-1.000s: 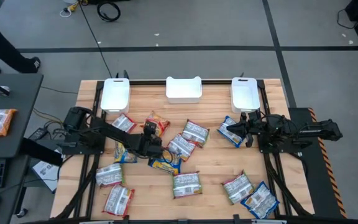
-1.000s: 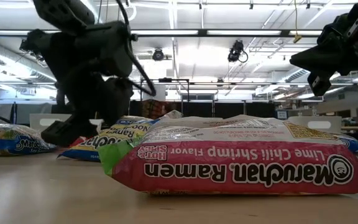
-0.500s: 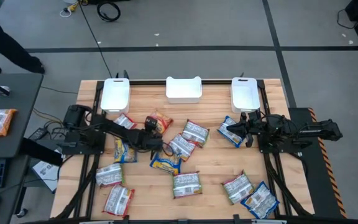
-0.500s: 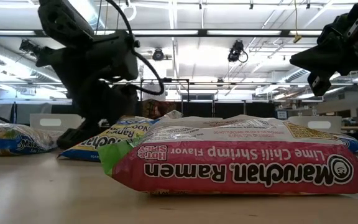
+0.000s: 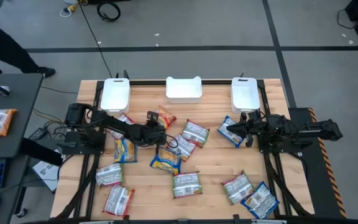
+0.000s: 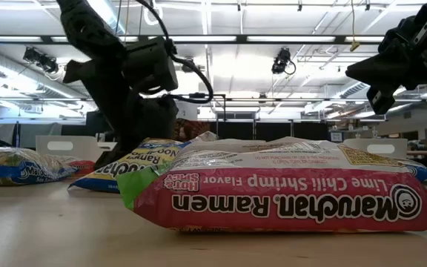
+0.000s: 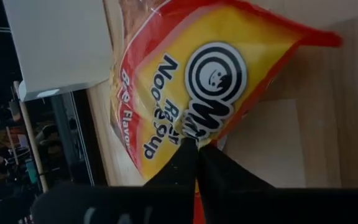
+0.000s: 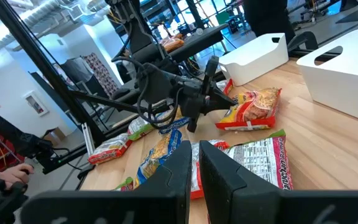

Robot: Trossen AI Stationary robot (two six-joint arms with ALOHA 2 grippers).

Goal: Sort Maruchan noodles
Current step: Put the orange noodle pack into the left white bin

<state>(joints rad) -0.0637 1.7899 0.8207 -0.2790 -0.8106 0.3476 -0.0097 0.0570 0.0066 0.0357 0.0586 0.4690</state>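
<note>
The red-orange ramen packet (image 7: 197,81) lies on the wooden table (image 5: 210,165), directly ahead of the left gripper (image 7: 197,146), whose fingers are pressed together on the packet's near edge. Beyond it, past the far end, stands the middle white bin. The pinch takes only a thin strip of crinkly film, so the packet could slip free or swing on the lift and fall short of a bin. Behind and beside the gripper other packets (image 5: 166,163) lie close and could be dragged along. The right gripper (image 5: 221,130) hangs closed, well apart, near a blue packet (image 5: 232,133); it does not hold that packet.
</note>
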